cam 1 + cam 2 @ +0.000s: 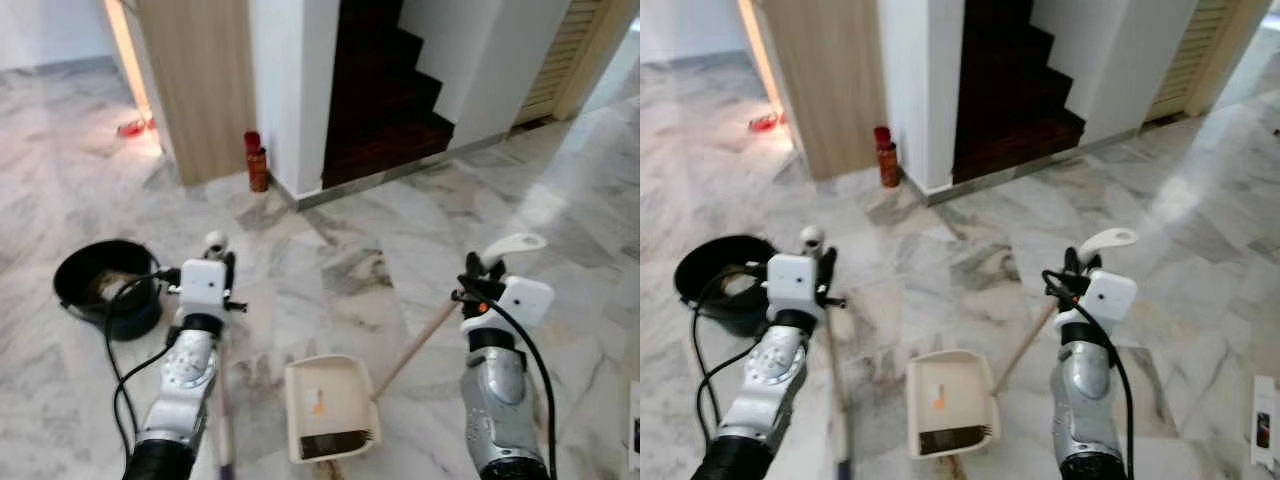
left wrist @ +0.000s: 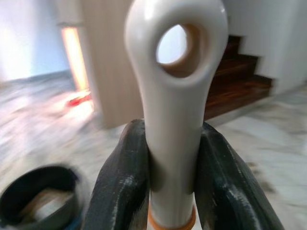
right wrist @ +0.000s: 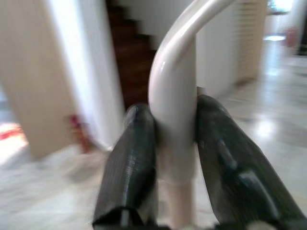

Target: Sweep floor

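My left gripper [image 1: 216, 264] is shut on the cream top of a broom handle [image 2: 175, 96], and its black fingers [image 2: 122, 187] press both sides below the hanging hole. The broom stick [image 1: 222, 400] runs down to the floor beside my left arm. My right gripper [image 1: 483, 286] is shut on the curved cream dustpan handle [image 3: 175, 105], whose thin stick [image 1: 415, 350] slants down to the left. The cream dustpan [image 1: 325, 405] rests on the marble floor between my arms, with a small orange speck inside it.
A black bucket [image 1: 105, 285] stands on the floor at my left. A red can [image 1: 256, 160] stands against the white wall corner ahead. Dark wooden stairs [image 1: 385, 100] rise behind it. A wooden panel [image 1: 200, 80] is at the left, and open marble floor [image 1: 560, 180] lies to the right.
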{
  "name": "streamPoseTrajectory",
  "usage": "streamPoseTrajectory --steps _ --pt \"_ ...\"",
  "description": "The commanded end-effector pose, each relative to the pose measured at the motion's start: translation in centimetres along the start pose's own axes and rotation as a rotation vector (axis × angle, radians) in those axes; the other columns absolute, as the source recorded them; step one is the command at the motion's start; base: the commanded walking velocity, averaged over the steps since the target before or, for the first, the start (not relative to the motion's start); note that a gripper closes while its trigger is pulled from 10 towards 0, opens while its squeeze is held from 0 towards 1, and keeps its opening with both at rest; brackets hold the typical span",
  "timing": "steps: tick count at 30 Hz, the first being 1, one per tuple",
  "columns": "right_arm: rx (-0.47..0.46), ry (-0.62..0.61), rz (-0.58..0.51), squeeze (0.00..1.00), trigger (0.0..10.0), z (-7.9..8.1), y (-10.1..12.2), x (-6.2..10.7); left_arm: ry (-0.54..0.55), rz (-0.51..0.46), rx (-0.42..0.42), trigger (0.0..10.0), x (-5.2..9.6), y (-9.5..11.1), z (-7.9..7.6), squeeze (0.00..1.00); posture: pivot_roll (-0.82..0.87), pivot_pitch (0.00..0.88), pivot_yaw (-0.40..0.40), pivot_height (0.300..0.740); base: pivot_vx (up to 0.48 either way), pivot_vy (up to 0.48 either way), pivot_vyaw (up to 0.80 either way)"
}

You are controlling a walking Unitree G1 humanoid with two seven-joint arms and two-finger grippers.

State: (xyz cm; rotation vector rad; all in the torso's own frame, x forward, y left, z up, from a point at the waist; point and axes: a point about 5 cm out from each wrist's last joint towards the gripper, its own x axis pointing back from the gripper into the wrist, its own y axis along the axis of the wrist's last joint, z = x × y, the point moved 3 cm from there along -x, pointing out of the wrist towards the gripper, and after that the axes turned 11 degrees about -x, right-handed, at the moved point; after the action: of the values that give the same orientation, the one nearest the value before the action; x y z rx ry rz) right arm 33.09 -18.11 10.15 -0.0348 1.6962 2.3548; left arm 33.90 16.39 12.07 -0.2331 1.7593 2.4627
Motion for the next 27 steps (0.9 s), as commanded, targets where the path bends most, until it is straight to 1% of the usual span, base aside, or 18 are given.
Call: streamPoseTrajectory --steps 1,13,19,27 --pt "-0.016 0.002 -0.06 0.0 10.0 0.02 1.42 -0.56 0.005 -0.038 -0.035 10.0 -0.29 0.88 0.34 0.0 0.14 0.0 -0.067 0.74 0.0 0.274 0.51" --pt "-0.017 0.005 -0.058 0.0 10.0 0.19 1.28 -0.58 0.005 -0.04 -0.041 10.0 -0.31 0.93 0.53 0.0 0.15 0.0 -0.061 0.74 0.0 0.276 0.0" --pt "-0.019 0.003 -0.055 0.0 10.0 0.02 1.15 -0.31 0.005 -0.038 -0.045 10.0 -0.22 0.93 0.45 0.0 0.15 0.0 -0.062 0.74 0.0 0.274 0.42" --pt "-0.018 0.003 -0.055 0.0 10.0 0.11 1.14 -0.26 0.014 -0.034 -0.048 10.0 -0.15 0.86 0.77 0.0 0.15 0.0 -0.064 0.74 0.0 0.274 0.43"
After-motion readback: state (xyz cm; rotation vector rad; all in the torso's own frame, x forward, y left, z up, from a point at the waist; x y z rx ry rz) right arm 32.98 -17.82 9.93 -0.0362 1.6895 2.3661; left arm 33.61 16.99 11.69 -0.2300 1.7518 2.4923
